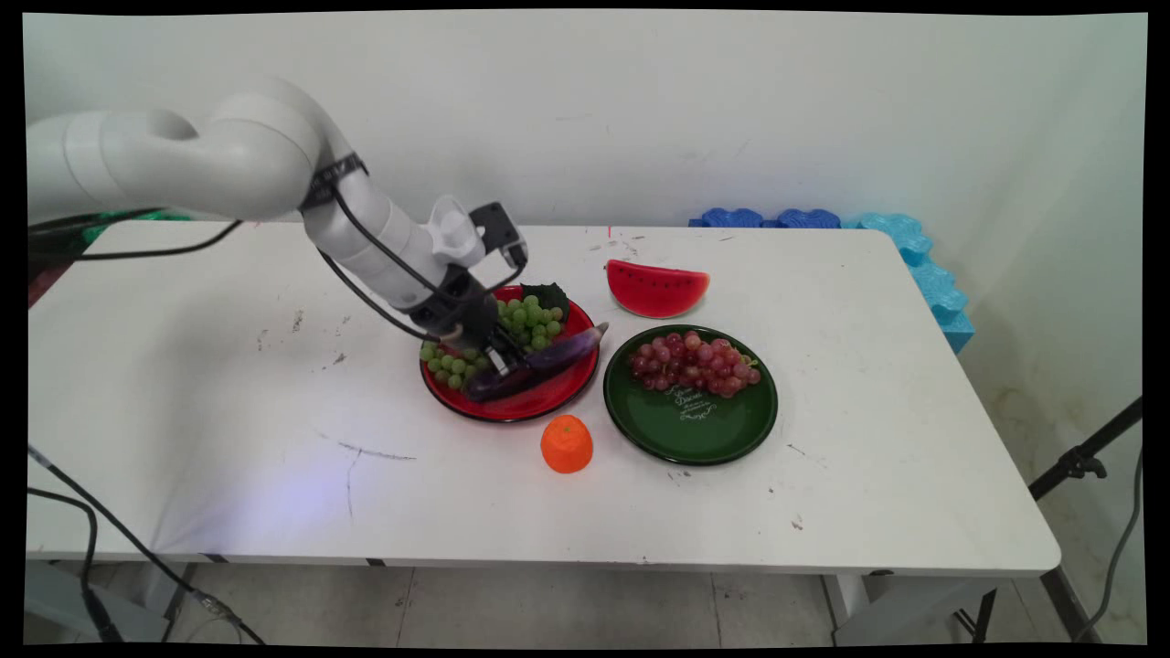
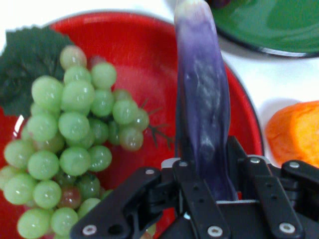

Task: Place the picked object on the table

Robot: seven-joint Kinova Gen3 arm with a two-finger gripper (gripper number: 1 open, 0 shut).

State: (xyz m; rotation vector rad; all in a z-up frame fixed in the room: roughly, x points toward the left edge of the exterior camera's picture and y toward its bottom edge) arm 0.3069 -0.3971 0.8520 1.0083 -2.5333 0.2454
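My gripper [image 2: 207, 186] is clamped on the purple eggplant [image 2: 202, 99], its 2 fingers [image 2: 187, 172] pinching the near end so the rest juts ahead over the red plate [image 2: 144, 55]. Green grapes [image 2: 75, 144] lie just left; the orange [image 2: 294, 132] sits right.

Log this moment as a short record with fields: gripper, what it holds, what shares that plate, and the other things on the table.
gripper: black two-finger gripper low over the red plate, jaws closed on the eggplant
held: purple eggplant, lying across the red plate, its tip past the rim toward the green plate
same plate: green grapes with a dark leaf, beside the eggplant
green plate: holds red grapes
loose on the table: orange, watermelon slice
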